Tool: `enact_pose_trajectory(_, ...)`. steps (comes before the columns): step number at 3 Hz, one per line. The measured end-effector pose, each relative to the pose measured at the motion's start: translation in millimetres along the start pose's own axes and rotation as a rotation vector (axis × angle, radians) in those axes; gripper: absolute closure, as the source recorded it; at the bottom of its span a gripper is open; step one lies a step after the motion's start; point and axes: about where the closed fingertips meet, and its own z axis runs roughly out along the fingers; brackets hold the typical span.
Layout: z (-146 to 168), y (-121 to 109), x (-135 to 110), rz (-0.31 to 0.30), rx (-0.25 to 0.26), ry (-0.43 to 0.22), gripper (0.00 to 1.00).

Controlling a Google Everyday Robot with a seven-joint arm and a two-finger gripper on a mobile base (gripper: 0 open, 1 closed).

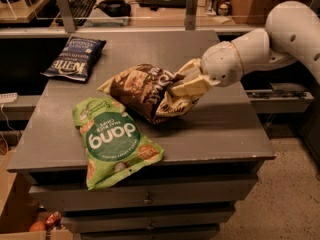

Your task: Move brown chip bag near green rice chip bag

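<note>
The brown chip bag point(142, 90) lies tilted over the middle of the grey cabinet top point(225, 129), its left end close to the top of the green rice chip bag point(111, 139). The green bag lies flat at the front left, its lower end hanging over the front edge. My gripper point(179, 90) reaches in from the right and is opening at the right end of the brown bag, with a cream finger point(192, 86) lying across it. The white arm point(270, 46) extends to the upper right.
A dark blue chip bag point(75, 57) lies at the back left corner of the top. Drawers point(145, 199) sit below the front edge. A shelf with a keyboard point(80, 4) and other items runs behind. Floor shows at the right.
</note>
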Motion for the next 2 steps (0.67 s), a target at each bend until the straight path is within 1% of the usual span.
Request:
enact_pose_trajectory(1, -2.1, 4.3, -0.8, -0.009, -0.012, 0.001, 0.29)
enact_pose_trajectory(2, -2.8, 4.7, -4.1, -0.020, -0.017, 0.006, 0.05)
